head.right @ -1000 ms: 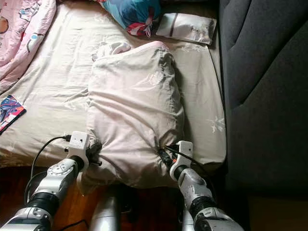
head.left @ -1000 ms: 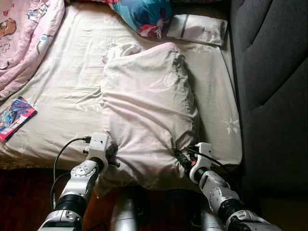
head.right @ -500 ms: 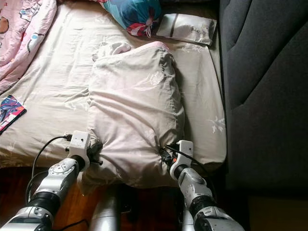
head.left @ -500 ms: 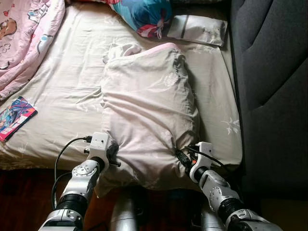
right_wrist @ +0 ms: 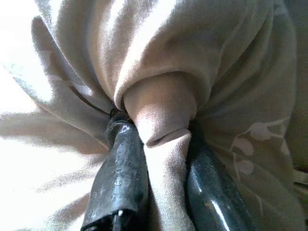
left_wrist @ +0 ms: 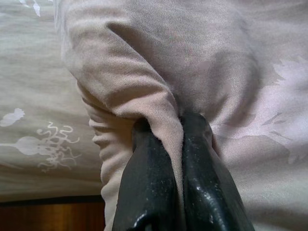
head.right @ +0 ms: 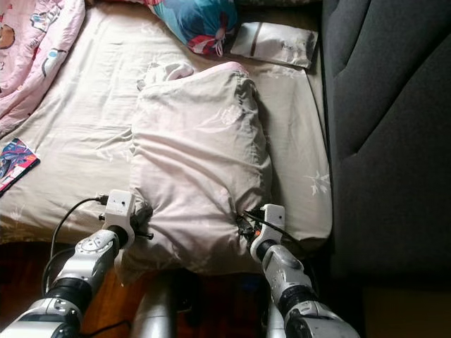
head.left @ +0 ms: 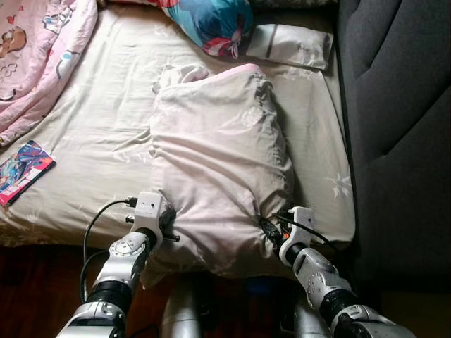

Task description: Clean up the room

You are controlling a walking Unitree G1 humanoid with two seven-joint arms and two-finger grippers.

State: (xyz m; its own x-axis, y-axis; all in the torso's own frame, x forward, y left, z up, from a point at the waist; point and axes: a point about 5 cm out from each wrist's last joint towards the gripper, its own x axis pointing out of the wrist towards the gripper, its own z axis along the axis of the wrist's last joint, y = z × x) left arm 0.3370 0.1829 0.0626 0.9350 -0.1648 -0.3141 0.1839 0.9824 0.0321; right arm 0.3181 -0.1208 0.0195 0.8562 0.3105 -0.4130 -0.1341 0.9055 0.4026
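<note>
Near edge of bed: left gripper (left_wrist: 174,126) clamped on a fold of the pillow (head.left: 218,162) at its near-left corner; glossy black fingers (left_wrist: 149,187) nearly together, a thin ridge of cloth pinched between. Right gripper (right_wrist: 159,130) clamped on the near-right corner; a rolled tuck of fabric bulging between its fingers (right_wrist: 118,178). Both silver arms angled up from below the mattress edge.

Pillow: soft, plump, rectangular, in a pale beige-pink cotton case with faint floral print, heavily creased near the gripped corners. Long axis running from the robot toward the head of the bed; near short edge overhanging the mattress edge, far short edge showing a pink trim. Lying on the bed sheet (head.left: 91,141), right of centre.

Sheet: matte beige cotton, wrinkled, same faint leaf print.

Left, near the mattress edge: flat colourful book (head.left: 25,171), well apart from the pillow.

Far left: pink cartoon-print blanket (head.left: 35,56), bunched.

Far end: rounded blue and pink cushion (head.left: 211,24); just beside it a flat glossy white packet (head.left: 290,46).

Right side: dark grey upholstered panel (head.left: 394,105), padded, along the bed.
</note>
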